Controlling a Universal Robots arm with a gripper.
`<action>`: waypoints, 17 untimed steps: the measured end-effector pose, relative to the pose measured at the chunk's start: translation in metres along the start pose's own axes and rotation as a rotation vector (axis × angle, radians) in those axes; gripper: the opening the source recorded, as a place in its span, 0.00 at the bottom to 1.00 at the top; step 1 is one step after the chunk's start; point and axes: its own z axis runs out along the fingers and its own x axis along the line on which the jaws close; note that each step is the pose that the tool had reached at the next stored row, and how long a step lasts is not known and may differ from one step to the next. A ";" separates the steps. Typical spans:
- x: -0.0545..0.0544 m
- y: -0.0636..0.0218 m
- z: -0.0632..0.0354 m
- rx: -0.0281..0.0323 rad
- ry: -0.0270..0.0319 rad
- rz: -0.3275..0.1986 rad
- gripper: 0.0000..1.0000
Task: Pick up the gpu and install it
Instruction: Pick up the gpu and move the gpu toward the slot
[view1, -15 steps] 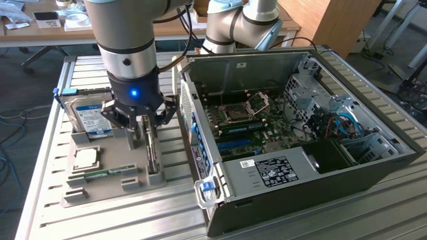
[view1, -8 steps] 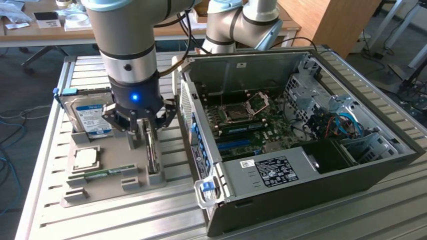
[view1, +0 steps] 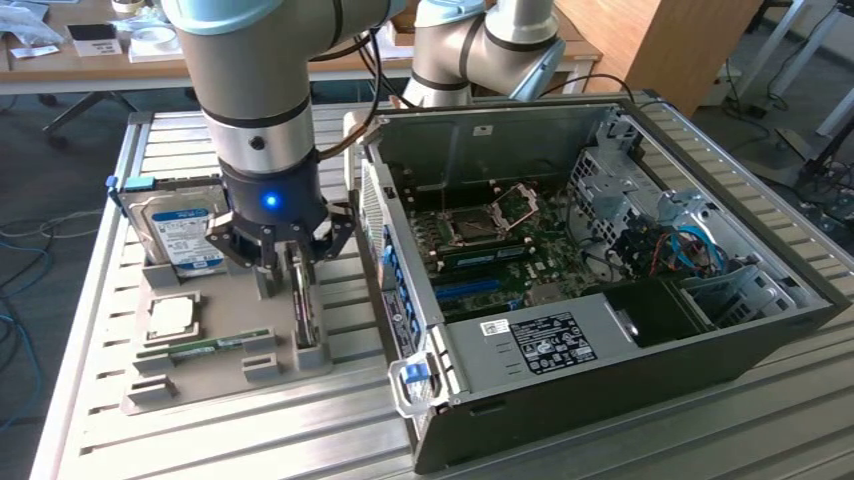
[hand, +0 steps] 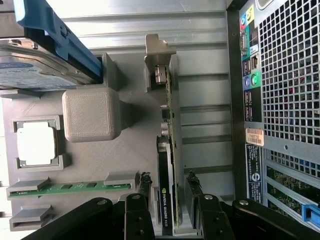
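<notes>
The gripper straddles the gpu, which stands on edge in its slot in the grey tray. Its fingers sit spread either side, seemingly just clear of the card. Beyond lies the hard drive, and beside the tray the computer case.

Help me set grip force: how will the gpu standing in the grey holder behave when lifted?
Probably stiff: the gpu is a thin board with a black shroud. Standing on edge in the grey holder, it may tip if nudged sideways. Exposed circuitry looks fragile, so gentle squeezing seems wise.
</notes>
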 end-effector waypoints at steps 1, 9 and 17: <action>0.000 0.0000 0.0001 -0.0001 -0.0002 0.000 0.42; 0.000 0.0000 0.0010 0.0000 0.0000 0.000 0.42; 0.000 -0.0002 0.0041 -0.0001 -0.0001 0.000 0.42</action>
